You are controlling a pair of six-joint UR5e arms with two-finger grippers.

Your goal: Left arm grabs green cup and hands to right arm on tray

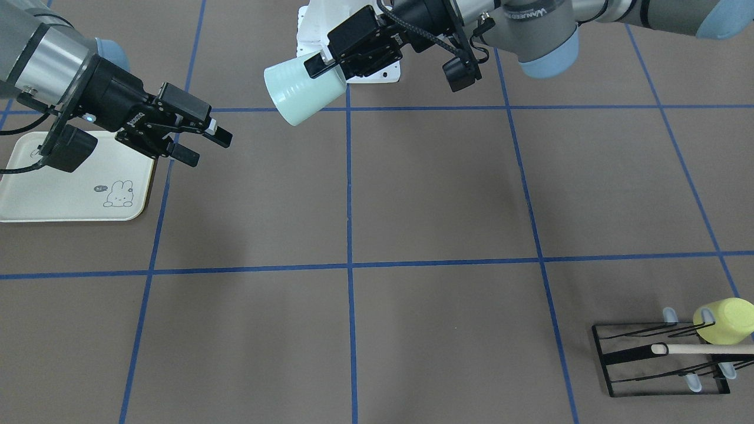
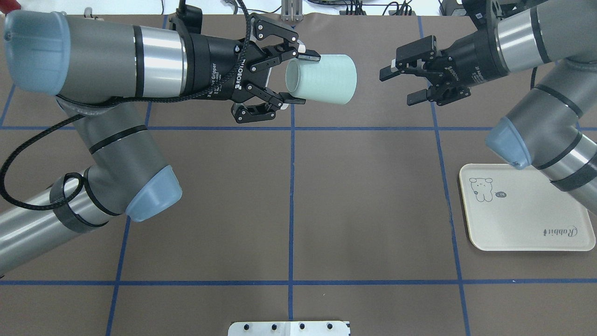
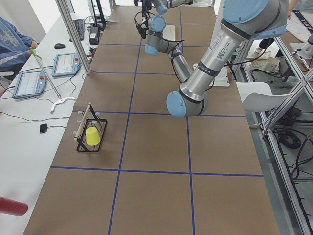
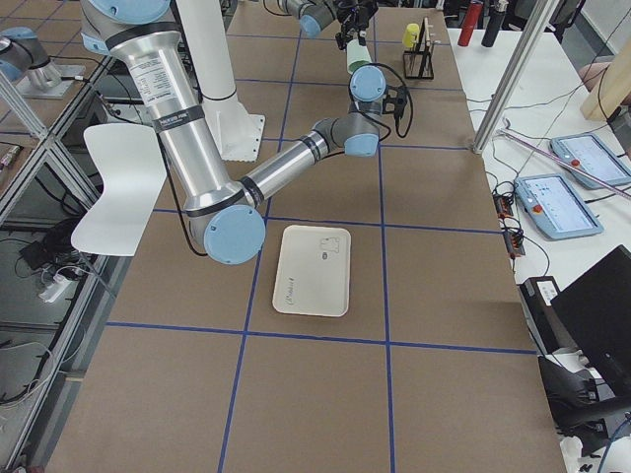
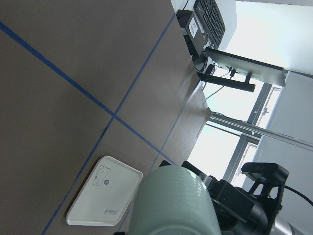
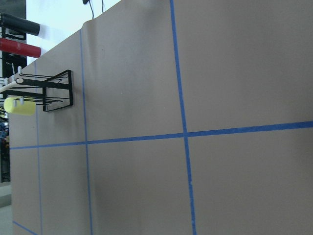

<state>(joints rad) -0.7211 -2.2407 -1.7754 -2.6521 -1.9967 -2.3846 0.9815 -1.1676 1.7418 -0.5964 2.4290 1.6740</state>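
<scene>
My left gripper (image 2: 293,77) is shut on the green cup (image 2: 326,79) near its base. It holds the cup on its side in the air over the table's far middle, mouth pointing at the right gripper. The cup (image 1: 300,91) also shows in the front view and fills the bottom of the left wrist view (image 5: 173,205). My right gripper (image 2: 400,85) is open and empty, facing the cup's mouth with a small gap between them. In the front view it (image 1: 207,148) hangs beside the tray's corner. The cream tray (image 2: 527,219) lies flat under the right arm, with nothing on it.
A black wire rack (image 1: 660,362) with a yellow-green cup (image 1: 724,321) and a wooden rod stands at the table corner on my left side. The white arm base plate (image 1: 318,35) is beside the held cup. Blue tape lines cross the brown table.
</scene>
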